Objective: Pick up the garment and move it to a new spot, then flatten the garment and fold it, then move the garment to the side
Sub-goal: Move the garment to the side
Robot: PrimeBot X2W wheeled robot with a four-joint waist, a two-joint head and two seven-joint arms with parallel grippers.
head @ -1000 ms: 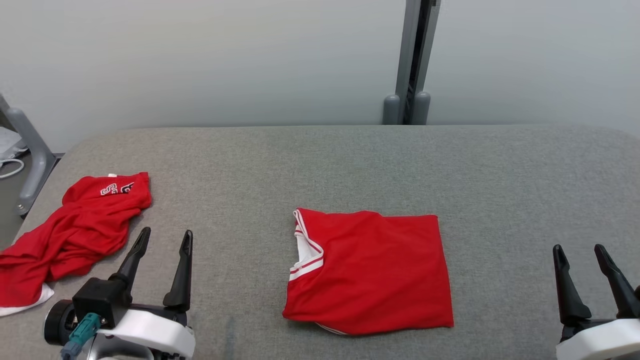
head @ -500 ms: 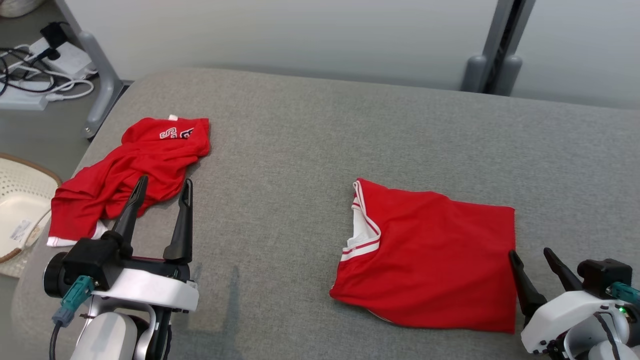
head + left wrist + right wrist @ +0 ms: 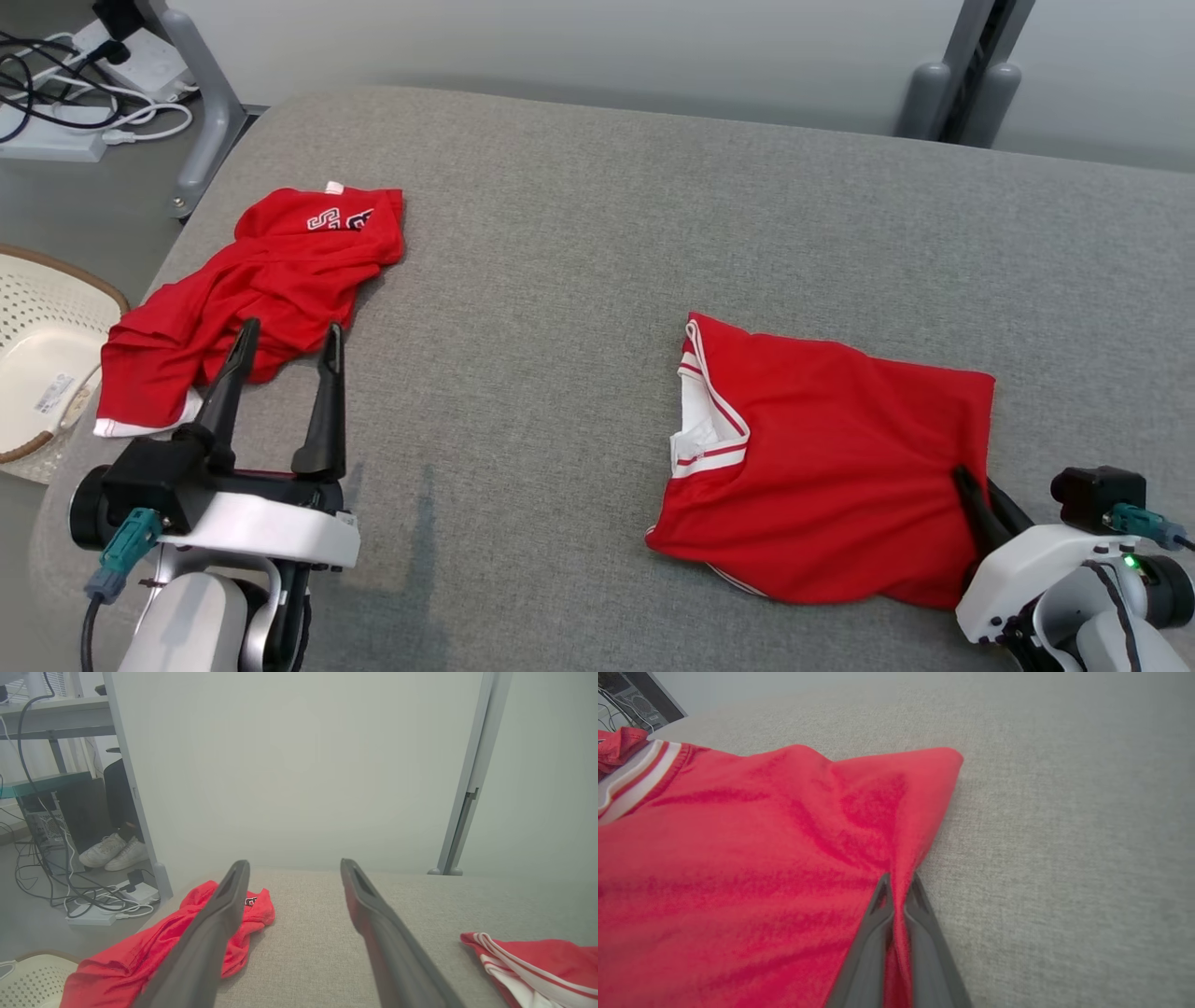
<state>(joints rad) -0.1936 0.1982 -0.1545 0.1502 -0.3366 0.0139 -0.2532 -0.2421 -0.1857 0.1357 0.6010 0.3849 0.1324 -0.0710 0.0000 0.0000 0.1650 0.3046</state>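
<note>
One folded garment [image 3: 840, 485] and one crumpled garment [image 3: 271, 280] lie outside the basket [image 3: 42, 313].

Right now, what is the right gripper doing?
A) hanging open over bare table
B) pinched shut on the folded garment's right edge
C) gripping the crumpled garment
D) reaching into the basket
B: the right gripper is shut, and red cloth at the edge of the folded garment bunches between its fingers.

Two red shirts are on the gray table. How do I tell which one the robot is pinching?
Find the gray table and look at its right half. The folded red shirt lies there, flat and squarish, its right edge pinched by the right tool. The other red shirt, far left, is a crumpled heap with letters.
</note>
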